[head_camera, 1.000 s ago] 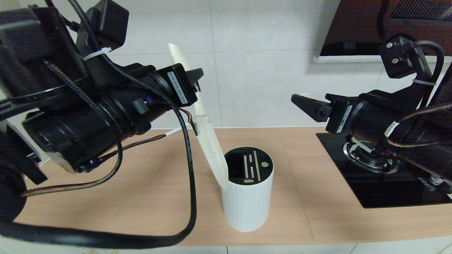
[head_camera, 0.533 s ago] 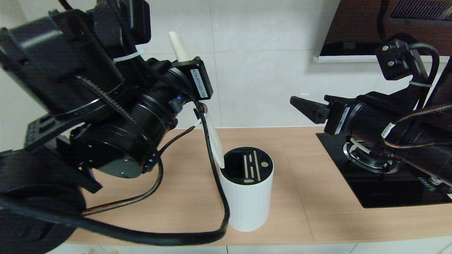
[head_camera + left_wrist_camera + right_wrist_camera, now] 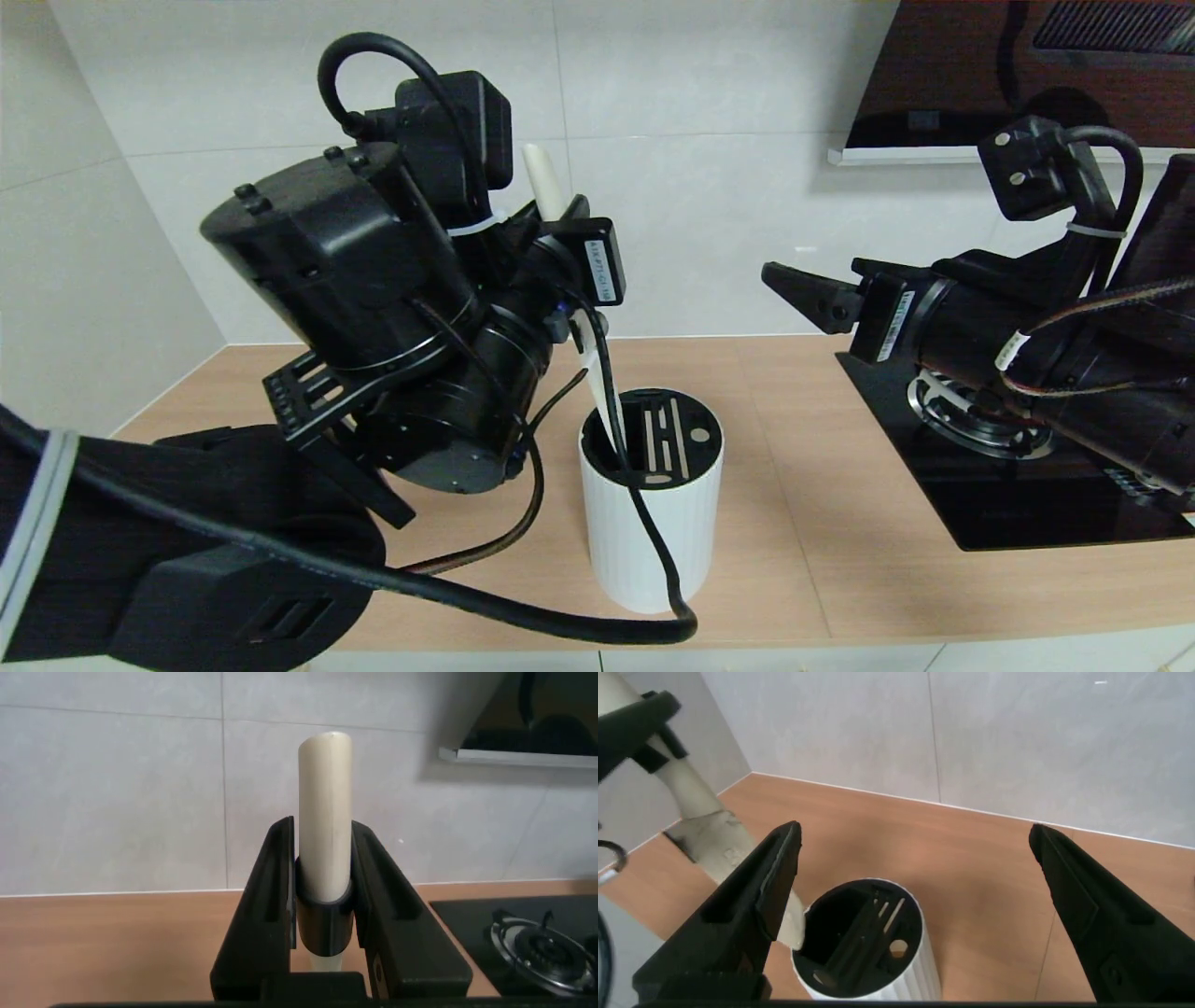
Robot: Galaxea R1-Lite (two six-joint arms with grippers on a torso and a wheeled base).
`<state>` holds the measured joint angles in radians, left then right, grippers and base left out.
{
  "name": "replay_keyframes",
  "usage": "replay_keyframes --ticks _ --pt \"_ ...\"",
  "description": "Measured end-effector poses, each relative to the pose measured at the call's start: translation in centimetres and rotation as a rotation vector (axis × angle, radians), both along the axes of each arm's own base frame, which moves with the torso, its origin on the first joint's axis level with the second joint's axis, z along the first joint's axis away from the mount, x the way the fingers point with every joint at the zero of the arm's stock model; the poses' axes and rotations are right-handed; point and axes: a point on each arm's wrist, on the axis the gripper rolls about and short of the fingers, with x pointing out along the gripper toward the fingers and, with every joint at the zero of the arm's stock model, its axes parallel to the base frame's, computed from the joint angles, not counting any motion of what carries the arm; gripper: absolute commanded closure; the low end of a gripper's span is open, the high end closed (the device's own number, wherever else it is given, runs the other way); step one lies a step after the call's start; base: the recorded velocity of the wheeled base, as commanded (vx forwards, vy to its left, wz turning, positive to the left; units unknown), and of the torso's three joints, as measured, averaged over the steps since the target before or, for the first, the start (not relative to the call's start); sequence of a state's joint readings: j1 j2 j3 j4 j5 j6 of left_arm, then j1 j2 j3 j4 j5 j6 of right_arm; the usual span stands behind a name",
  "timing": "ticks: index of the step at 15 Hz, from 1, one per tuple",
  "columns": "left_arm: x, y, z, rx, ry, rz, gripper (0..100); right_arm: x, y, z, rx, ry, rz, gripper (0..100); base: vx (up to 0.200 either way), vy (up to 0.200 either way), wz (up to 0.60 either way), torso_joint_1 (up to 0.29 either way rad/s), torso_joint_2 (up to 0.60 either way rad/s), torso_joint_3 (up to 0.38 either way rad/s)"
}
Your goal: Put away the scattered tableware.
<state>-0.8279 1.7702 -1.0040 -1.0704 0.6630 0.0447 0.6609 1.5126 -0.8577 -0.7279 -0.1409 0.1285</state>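
Just below my left claw [image 3: 324, 859], clamped on the knife [image 3: 324, 775] handle, the blade tip meets the holder [image 3: 651, 532] rim; I'd straighten it, then lower slowly.

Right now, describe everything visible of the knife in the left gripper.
The knife has a rounded cream handle, plastic-looking, and a broad matte white blade, perhaps ceramic. The left gripper clamps the handle, whose butt sticks up past the fingers. It hangs nearly upright, blade down. The tip sits at the rim of the black slotted top of the white ribbed knife holder; a black cable crosses the blade.
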Motion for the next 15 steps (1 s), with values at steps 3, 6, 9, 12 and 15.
replay_keyframes --ticks 3,6,9,12,15 --pt "0.5 -0.5 -0.6 -0.003 -0.003 -0.001 100 0.0 0.0 0.0 0.000 0.001 0.000 0 0.000 0.000 0.00 0.000 0.00 0.000" --pt "1.0 -1.1 -1.6 0.010 0.009 -0.001 100 0.0 0.0 -0.1 -0.003 0.004 0.001 0 0.000 0.000 0.00 0.000 0.00 0.000" --pt "1.4 -1.6 -2.5 0.022 0.018 -0.001 100 0.0 0.1 -0.1 -0.003 0.004 0.002 0 0.000 0.000 0.00 0.000 0.00 0.000" --pt "1.7 -2.0 -3.3 0.036 0.033 -0.003 100 0.0 0.0 -0.2 -0.003 0.005 0.001 0 0.000 0.000 0.00 0.000 0.00 0.000" --pt "1.9 -2.3 -4.1 0.053 0.051 -0.002 100 0.1 0.1 -0.3 -0.007 0.009 0.001 0 0.000 0.000 0.00 0.000 0.00 0.000"
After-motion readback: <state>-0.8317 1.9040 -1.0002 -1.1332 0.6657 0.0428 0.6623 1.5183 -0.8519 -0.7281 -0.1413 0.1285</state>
